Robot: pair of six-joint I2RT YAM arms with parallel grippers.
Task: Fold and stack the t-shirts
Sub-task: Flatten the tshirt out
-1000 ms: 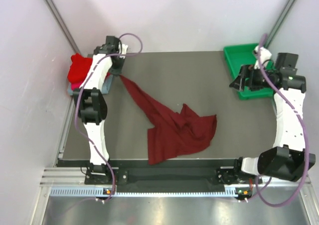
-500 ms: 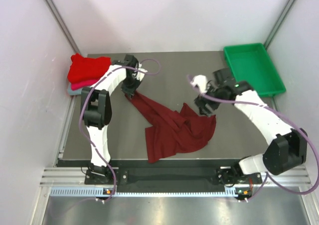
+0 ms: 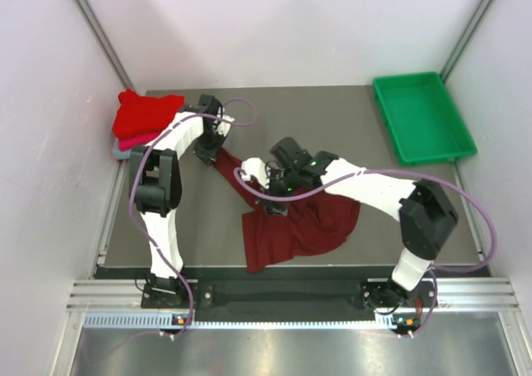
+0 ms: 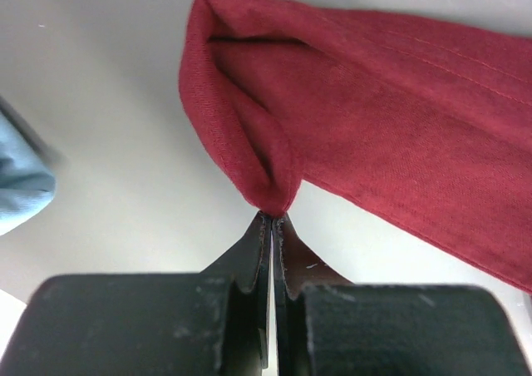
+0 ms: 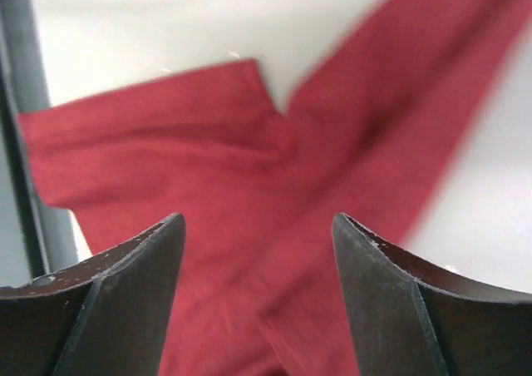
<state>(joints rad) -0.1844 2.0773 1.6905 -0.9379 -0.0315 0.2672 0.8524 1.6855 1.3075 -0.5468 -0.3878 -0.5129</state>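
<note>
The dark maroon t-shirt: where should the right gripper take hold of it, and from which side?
Probably the flat hemmed corner, taken from straight above. The left gripper is shut on one end of the dark maroon t-shirt and the middle is bunched in folds, so a free flat edge should spread it better. The open right gripper hangs near that corner.

Plain dark maroon t-shirt (image 3: 299,230); left of it, bright red shirt (image 3: 145,114) over pink shirt (image 3: 131,142) and grey-blue shirt (image 4: 21,185); right of it, green tray (image 3: 422,118); grey table (image 3: 332,118).
</note>
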